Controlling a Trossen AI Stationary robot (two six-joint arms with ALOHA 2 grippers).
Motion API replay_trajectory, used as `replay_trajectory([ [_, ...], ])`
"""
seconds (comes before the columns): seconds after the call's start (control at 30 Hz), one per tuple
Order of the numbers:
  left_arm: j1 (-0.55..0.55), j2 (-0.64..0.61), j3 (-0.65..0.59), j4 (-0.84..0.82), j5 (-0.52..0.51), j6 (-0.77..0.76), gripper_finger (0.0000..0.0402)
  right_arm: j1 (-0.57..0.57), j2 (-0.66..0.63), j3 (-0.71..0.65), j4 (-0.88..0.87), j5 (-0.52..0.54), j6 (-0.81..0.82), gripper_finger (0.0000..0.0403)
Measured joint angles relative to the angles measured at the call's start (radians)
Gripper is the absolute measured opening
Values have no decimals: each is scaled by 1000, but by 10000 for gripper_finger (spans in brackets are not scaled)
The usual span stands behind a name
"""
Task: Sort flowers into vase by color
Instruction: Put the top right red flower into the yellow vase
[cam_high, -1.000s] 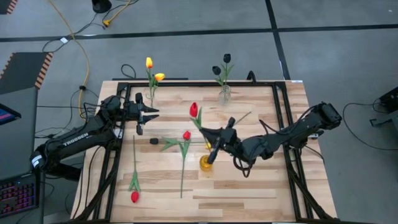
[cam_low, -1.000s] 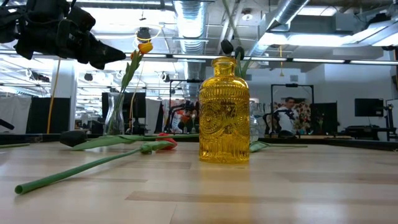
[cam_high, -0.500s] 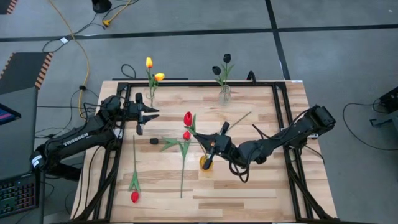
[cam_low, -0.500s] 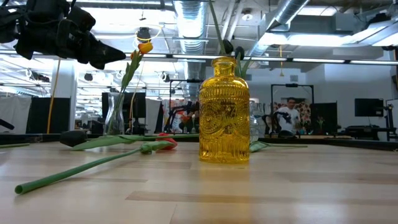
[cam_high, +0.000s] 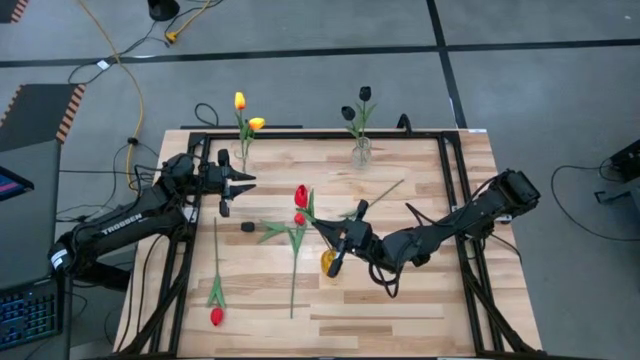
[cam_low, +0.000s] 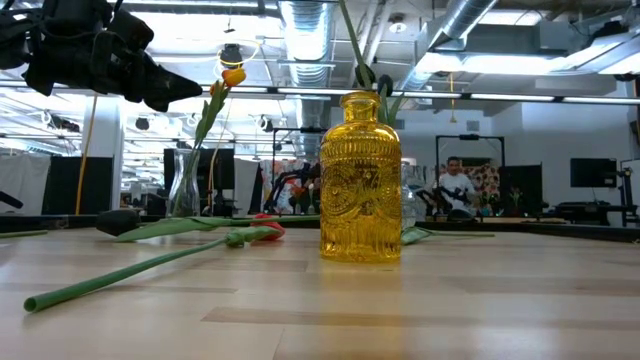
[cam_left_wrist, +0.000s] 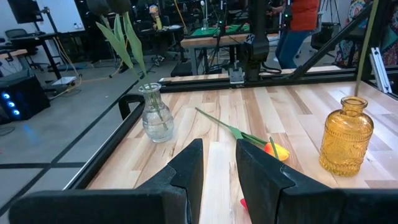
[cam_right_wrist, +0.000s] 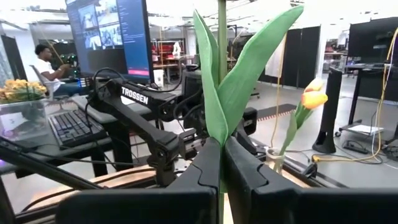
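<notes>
Background person (cam_low: 456, 180) in low view, behind yellow vase (cam_low: 360, 180).

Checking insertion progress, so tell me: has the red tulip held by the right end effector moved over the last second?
Yes. In the high view the held red tulip has shifted left, away from the black-flower vase, with the right end effector now over the amber vase.

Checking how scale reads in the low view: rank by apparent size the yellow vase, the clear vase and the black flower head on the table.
1. Yellow vase, though it stands nearest the camera.
2. Clear vase.
3. Black flower head.
</notes>
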Motion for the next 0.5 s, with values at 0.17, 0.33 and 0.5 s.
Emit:
replay_trajectory([
  [0.17,0,0,0,0,0,0,84,-11,0,0,0,0,-1,36],
  [0.33,0,0,0,0,0,0,84,-13,3,0,0,0,0,36],
  [0.5,0,0,0,0,0,0,84,-18,48,0,17,0,-2,36],
])
